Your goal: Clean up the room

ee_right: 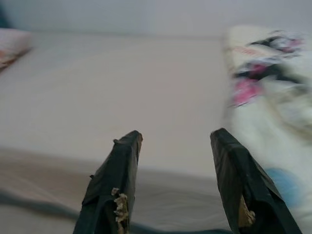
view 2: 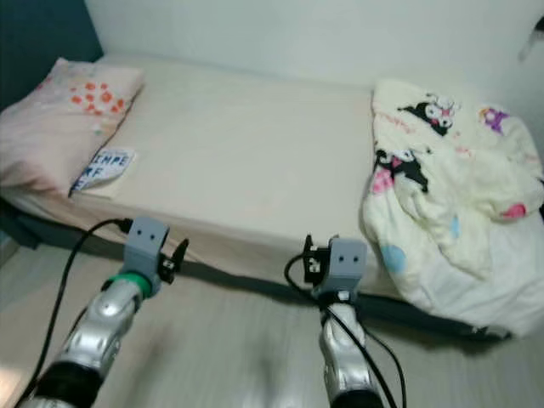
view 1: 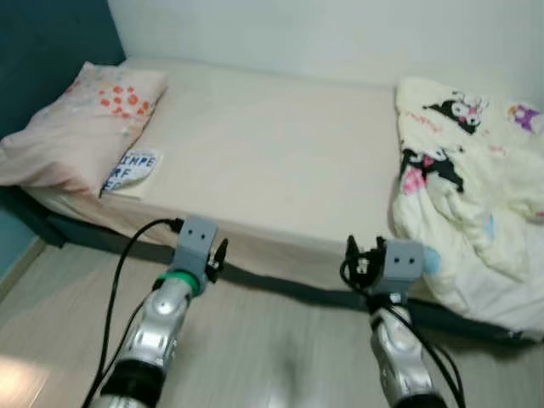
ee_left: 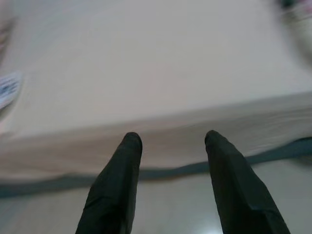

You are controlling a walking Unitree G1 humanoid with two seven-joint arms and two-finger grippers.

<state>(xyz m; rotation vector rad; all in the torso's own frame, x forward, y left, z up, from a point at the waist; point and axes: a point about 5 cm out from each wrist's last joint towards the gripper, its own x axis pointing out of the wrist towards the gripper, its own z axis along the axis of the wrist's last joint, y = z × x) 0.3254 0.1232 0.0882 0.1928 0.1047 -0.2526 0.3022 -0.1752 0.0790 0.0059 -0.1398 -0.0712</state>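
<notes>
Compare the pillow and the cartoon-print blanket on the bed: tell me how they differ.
The pillow lies flat and smooth at the robot's left end of the bed; the blanket is bunched in a crumpled heap at the right end, spilling over the bed's edge. The pillow is pale pink with orange flowers; the blanket is cream with black-and-pink cartoon figures. Both are soft bedding on the mattress.

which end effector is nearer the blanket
Right. The right end effector is at the bed edge, just left of the bunched blanket. The left end effector is farther left along the same edge, toward the pillow.
</notes>
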